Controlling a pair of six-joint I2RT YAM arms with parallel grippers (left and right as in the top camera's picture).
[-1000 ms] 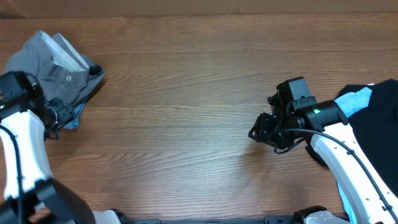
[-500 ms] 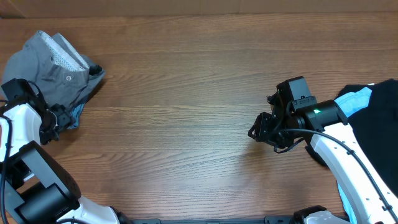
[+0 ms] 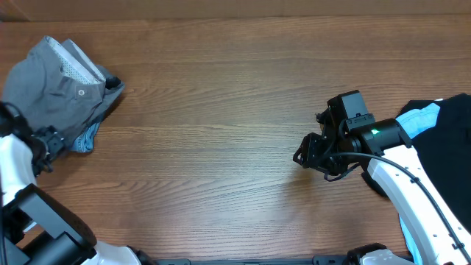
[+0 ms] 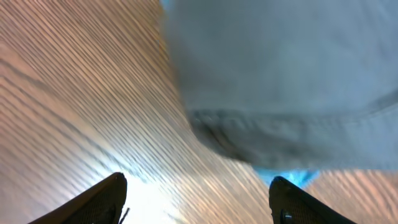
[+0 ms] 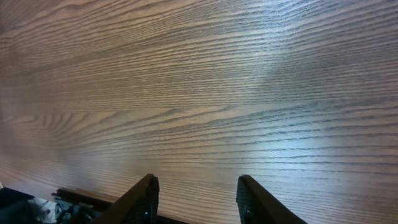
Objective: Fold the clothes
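The grey shorts [image 3: 55,81] lie in a folded heap at the table's far left, with a button and pale lining showing on top. A sky-blue garment [image 3: 86,139] peeks out under their front edge. In the left wrist view the grey cloth [image 4: 280,81] fills the upper right, with a bit of blue [image 4: 287,176] below it. My left gripper [image 3: 45,140] is open and empty, just off the heap's front-left edge; its fingers show in the left wrist view [image 4: 199,199]. My right gripper [image 3: 303,156] is open and empty over bare wood, its fingers in the right wrist view [image 5: 198,196].
A pile of black cloth [image 3: 449,158] with a sky-blue piece [image 3: 418,118] lies at the table's right edge, behind my right arm. The wooden table [image 3: 221,110] stretches between the two heaps.
My left arm has drawn back toward the left and front, away from the grey heap. The heap and my right arm have not moved.
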